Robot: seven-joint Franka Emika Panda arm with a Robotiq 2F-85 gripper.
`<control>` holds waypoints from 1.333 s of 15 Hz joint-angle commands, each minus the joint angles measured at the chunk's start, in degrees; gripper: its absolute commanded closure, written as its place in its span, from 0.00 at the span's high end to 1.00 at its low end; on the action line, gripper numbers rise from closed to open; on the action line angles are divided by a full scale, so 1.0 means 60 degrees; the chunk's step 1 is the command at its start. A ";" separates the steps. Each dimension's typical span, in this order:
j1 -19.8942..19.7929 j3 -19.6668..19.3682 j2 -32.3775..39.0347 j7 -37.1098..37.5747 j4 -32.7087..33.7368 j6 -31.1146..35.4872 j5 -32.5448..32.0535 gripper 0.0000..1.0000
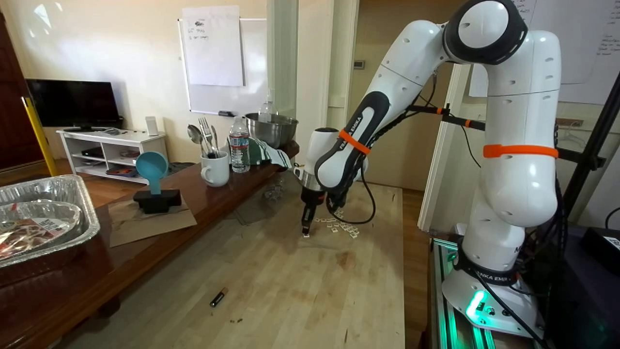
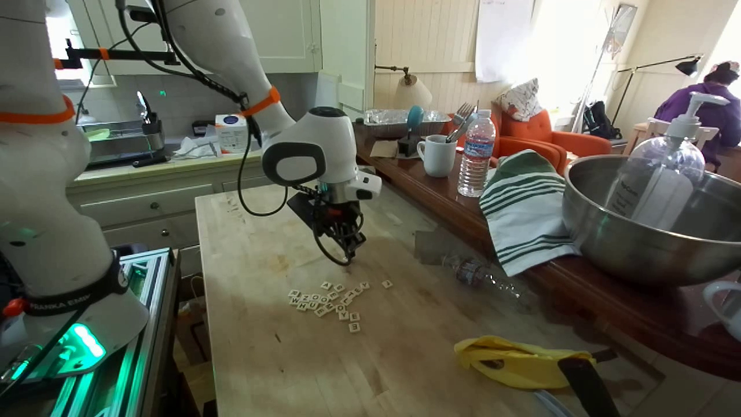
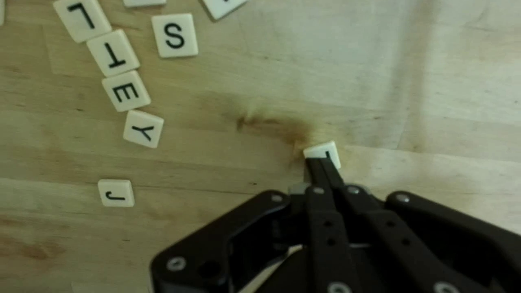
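Note:
My gripper [image 3: 319, 159] is shut, its dark fingers pressed side by side with nothing visible between them. Its tips overlap a white letter tile [image 3: 331, 152] in the wrist view, hiding much of the tile and its letter. Whether they touch it I cannot tell. In an exterior view the gripper [image 1: 305, 230] points down to table level, right at that small tile [image 1: 306, 235]. To the left in the wrist view lie an S tile [image 3: 175, 36], a slanting row with an E tile [image 3: 126, 91] and a Y tile [image 3: 143, 128], and a separate J tile [image 3: 115, 193].
More tiles [image 2: 321, 298] lie clustered on the wooden table [image 2: 260, 359]. A battery [image 1: 219, 297], a fallen plastic bottle [image 2: 472, 272] and a yellow item [image 2: 515, 362] are also there. The raised ledge alongside holds a mug [image 1: 215, 169], an upright bottle [image 1: 240, 145] and a metal bowl [image 2: 654, 243].

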 commanded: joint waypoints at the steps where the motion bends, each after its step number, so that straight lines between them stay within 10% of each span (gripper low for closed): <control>1: 0.0151 -0.0202 -0.0840 0.0706 -0.0399 -0.0134 -0.0631 0.00; 4: 0.0174 -0.0241 -0.1335 0.0695 -0.0621 -0.0260 -0.1064 0.00; 10: 0.0282 0.0210 -0.2167 -0.3674 -0.1394 -0.1566 0.1254 0.00; 20: -0.0147 -0.1008 -0.2488 -0.3231 -0.2065 -0.1056 -0.1931 0.00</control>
